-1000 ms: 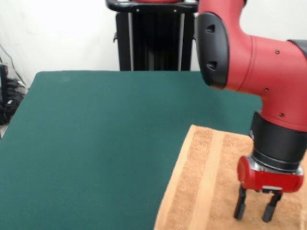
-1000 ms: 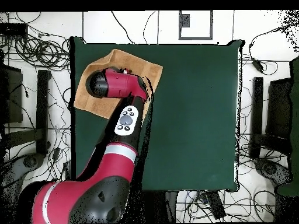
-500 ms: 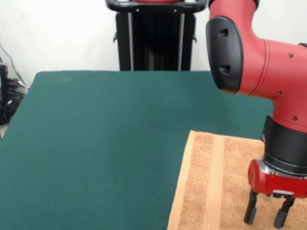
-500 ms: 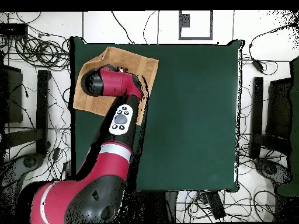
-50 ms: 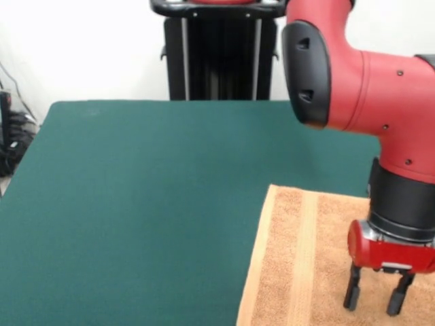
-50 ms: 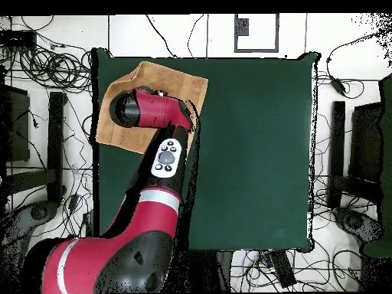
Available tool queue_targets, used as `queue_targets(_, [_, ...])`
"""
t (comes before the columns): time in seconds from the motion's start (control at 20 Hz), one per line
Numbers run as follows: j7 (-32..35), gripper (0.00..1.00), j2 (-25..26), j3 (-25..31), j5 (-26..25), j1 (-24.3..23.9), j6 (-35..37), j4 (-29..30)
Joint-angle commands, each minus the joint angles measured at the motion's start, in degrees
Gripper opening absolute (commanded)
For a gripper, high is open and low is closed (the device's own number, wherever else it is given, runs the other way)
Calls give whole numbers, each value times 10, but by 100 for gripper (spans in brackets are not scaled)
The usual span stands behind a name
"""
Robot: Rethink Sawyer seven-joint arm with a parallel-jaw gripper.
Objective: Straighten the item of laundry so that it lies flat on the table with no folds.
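Hovering just above the towel, the gripper had its fingers spread, pinching nothing. In the overhead view the towel lay at the green counter's ten o'clock corner, partly under the arm.

Green table carries an orange-tan towel (at one corner).
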Motion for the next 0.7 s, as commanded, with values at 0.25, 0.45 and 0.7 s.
queue_targets(0.25, [-54,100,-27,108,-89,-28,123,126])
queue_targets(0.45, [-49,100,-29,108,-114,-32,147,136])
queue_targets(0.7, [-65,100,-21,109,-150,-35,183,126])
